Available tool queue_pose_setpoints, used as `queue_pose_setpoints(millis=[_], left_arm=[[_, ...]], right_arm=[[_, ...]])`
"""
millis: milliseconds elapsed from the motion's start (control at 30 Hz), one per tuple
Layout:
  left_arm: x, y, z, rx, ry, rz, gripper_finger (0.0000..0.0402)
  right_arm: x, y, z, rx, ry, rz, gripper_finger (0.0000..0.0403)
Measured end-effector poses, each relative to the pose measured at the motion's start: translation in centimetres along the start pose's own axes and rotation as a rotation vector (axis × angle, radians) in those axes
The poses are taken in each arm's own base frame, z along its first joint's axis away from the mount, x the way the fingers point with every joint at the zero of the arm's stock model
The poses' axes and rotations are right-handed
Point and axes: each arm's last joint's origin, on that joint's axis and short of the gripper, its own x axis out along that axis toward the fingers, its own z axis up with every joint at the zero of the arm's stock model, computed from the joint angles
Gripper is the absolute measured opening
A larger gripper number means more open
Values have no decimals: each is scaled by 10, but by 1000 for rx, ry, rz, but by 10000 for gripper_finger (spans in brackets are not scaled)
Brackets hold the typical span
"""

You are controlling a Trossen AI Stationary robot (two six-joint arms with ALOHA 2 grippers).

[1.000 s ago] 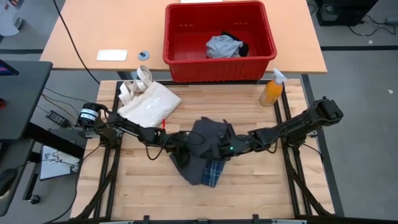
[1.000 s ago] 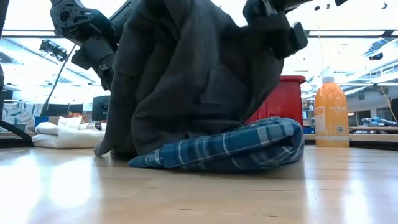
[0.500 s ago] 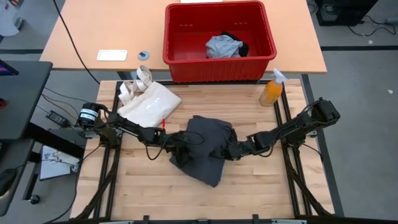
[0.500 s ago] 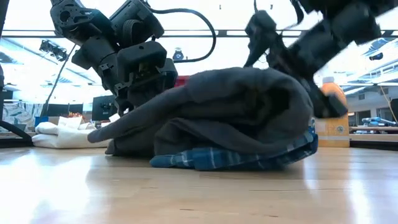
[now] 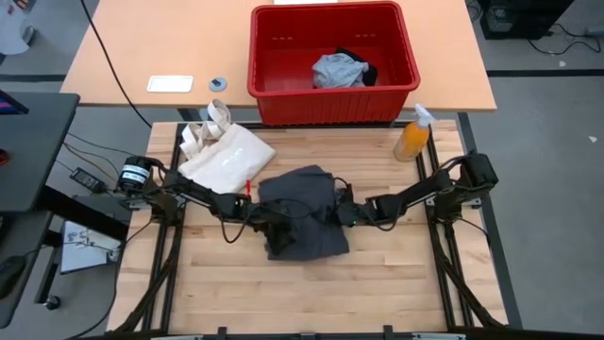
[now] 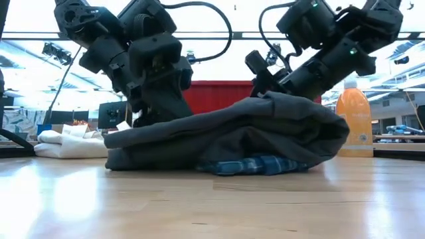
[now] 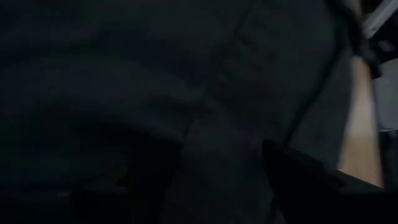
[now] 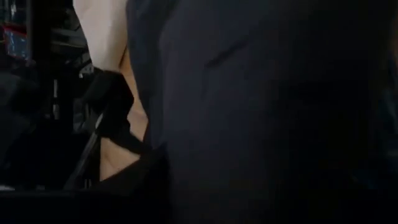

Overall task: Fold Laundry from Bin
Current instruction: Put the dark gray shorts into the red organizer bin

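Observation:
A dark charcoal-grey garment lies in a folded heap mid-table, over a blue-and-white plaid shirt whose edge peeks out beneath it. My left gripper is at the heap's left edge and my right gripper at its right edge, both part open on the grey cloth. That cloth fills the left wrist view and the right wrist view. The red bin stands behind the table, with a light grey piece and a black piece inside. My left gripper has the grey garment at its left edge, coming slanting down from the table's left. The cloth covers the fingertips, so the layers cannot be told. The garment rests on the table and the plaid shirt. My right gripper has the garment's upper right part, slanting down from the table's right. Cloth hides the fingertips. The garment rises slightly to the gripper there, and the rest lies slack on the heap.
A cream tote bag lies at the table's far left, close to my left arm. An orange spray bottle stands at the far right corner. Bare wood stretches along the near side.
My right gripper has sunk toward the table and drawn toward the far edge, carrying the grey garment's right part down. The garment, hanging high between both grippers a second ago, now lies folded flat over the plaid shirt, which is mostly covered.

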Motion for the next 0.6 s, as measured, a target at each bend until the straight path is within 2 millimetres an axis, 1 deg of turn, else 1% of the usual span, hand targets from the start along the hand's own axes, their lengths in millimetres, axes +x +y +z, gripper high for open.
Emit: queue_pose_setpoints(millis=[100,200,233,433,567,600], left_arm=[[-6,-5,9,-18,-7,-49,254],[-21,-11,20,-26,-21,-84,239],[-28,-13,24,-21,-30,-89,232],[-74,-26,43,2,-126,-135,195],[-102,-30,51,8,-227,-131,187],[-109,-32,55,8,-274,-129,186]], right_arm=[[-1,3,4,-26,19,11,150],[-2,5,6,-47,66,23,48],[-3,7,7,-57,82,40,34],[-23,32,12,-72,108,177,38],[-44,48,21,-100,93,269,37],[-50,53,25,-106,83,292,36]])
